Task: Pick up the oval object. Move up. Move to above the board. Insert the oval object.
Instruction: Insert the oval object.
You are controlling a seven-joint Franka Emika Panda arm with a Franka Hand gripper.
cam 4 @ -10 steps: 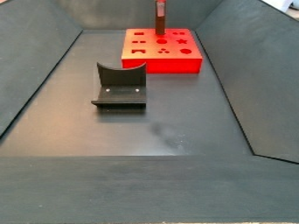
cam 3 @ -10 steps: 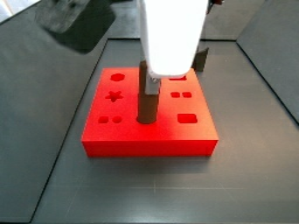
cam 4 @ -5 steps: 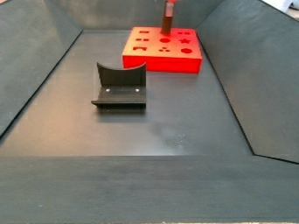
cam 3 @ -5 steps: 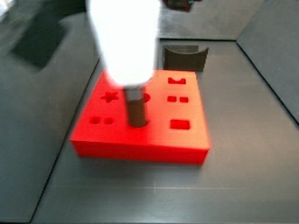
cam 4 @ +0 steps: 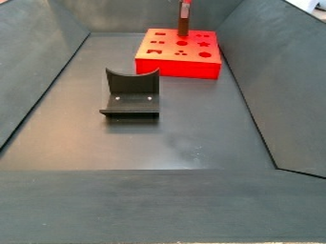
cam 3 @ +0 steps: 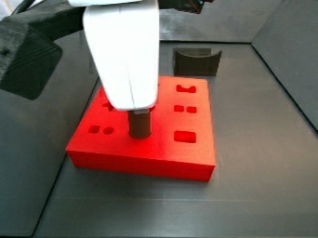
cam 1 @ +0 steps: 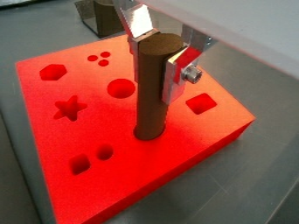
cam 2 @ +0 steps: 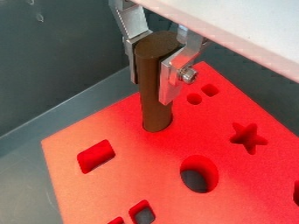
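Observation:
The oval object (cam 1: 156,83), a dark brown peg, stands upright with my gripper (cam 1: 160,54) shut on its upper end; both wrist views show a silver finger (cam 2: 176,68) on each side of the oval object (cam 2: 152,87). Its lower end meets the top face of the red-orange board (cam 1: 117,175), between the round hole (cam 1: 121,87) and the square hole (cam 1: 201,103). How deep it sits I cannot tell. In a side view the oval object (cam 3: 139,123) shows below my white arm (cam 3: 125,56), over the board (cam 3: 137,156). From afar, the board (cam 4: 178,59) lies at the back.
The dark fixture (cam 4: 130,93) stands on the grey floor mid-way along the bin, apart from the board, and shows behind the board as the fixture (cam 3: 195,61). Sloping grey walls (cam 4: 38,86) close in the floor. A star hole (cam 1: 70,108) lies near the peg.
The gripper and the peg have shifted sideways together with the board. In a side view the arm now hides more of the peg and the fixture behind it shows.

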